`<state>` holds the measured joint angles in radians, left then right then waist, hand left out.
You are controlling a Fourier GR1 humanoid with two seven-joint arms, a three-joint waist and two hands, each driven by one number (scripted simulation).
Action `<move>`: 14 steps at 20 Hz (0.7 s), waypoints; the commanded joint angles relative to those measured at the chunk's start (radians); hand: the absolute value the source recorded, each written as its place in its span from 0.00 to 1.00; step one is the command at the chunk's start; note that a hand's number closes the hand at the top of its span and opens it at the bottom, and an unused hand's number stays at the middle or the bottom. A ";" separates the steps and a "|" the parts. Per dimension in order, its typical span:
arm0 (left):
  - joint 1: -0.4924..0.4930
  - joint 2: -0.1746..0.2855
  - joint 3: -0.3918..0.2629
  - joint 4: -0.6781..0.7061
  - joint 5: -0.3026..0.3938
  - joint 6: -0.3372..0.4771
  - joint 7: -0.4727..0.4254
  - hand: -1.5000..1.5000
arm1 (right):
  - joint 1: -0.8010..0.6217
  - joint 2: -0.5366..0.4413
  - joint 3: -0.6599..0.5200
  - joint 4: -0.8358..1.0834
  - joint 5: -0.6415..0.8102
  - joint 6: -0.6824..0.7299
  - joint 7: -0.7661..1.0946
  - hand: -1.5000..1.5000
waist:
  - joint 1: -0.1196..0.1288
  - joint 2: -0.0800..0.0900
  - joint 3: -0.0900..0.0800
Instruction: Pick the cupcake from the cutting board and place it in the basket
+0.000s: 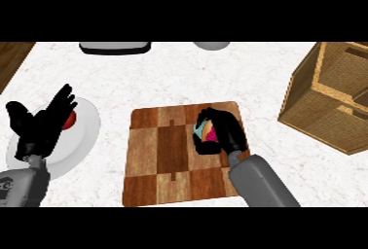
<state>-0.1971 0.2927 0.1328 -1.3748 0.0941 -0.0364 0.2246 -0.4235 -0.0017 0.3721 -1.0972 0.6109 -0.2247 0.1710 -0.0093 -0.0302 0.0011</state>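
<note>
A checkered wooden cutting board (pixel 161 155) lies in the middle of the counter. Over its right half my right hand (pixel 224 130) is curled round the cupcake (pixel 206 132), of which only a pink, blue and yellow patch shows between the fingers and thumb. The woven basket (pixel 309 104) stands at the right edge, apart from the hand. At the left, my left hand (pixel 42 121) rests open with fingers up.
A white plate (pixel 86 129) with a red item (pixel 69 120) sits under the left hand. A dark-rimmed white tray (pixel 115 47) and a grey round object (pixel 212 45) lie along the far edge. Dark wood shows at the top left corner.
</note>
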 commanded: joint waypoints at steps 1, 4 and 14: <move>0.035 -0.014 -0.017 -0.012 -0.008 -0.004 -0.011 0.50 | 0.047 0.002 0.146 -0.248 -0.077 -0.191 0.138 1.00 | 0.009 0.001 -0.001; -0.021 0.013 0.015 0.021 -0.012 0.014 0.002 0.50 | 0.015 0.002 0.264 -0.387 0.023 -0.312 0.332 1.00 | -0.010 0.006 -0.004; 0.044 -0.009 0.019 -0.010 0.004 0.003 -0.035 0.50 | -0.106 0.002 0.319 -0.794 0.493 -0.070 1.021 1.00 | -0.016 0.011 -0.004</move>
<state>-0.1911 0.2990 0.1520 -1.3766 0.0926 -0.0271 0.2231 -0.4803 -0.0012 0.6699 -1.7445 0.9652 -0.4138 0.9488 -0.0305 -0.0228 -0.0029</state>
